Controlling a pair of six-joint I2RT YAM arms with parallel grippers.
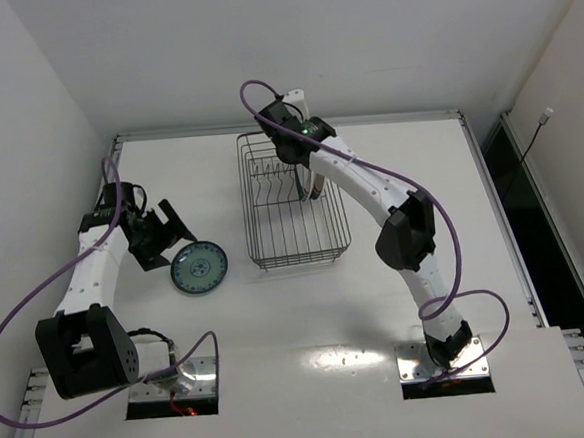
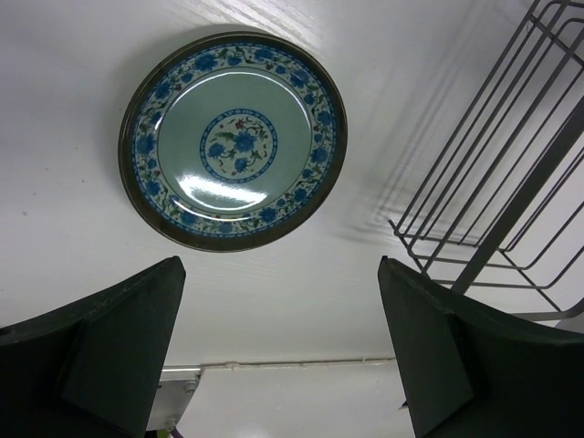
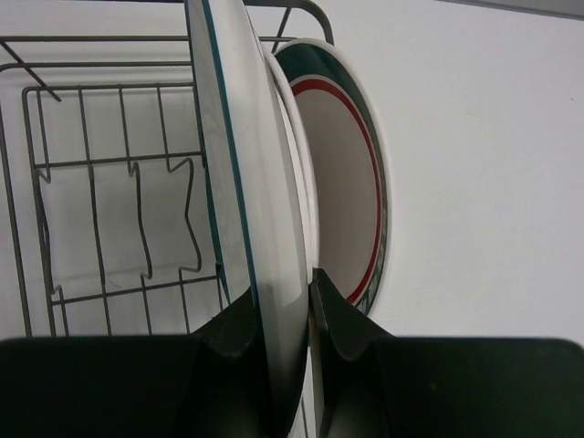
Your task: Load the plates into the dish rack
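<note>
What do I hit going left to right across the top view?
Left gripper, fingers open → teal patterned plate → black wire dish rack → right arm's elbow joint.

Top camera looks down from behind; both close wrist cameras share the dish rack [image 1: 299, 251].

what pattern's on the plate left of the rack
The plate: blue flowers on teal; left wrist view.

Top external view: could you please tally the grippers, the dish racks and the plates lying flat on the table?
Grippers: 2, left gripper and right gripper
Dish rack: 1
Teal plate flat on the table: 1
Total: 4
</note>
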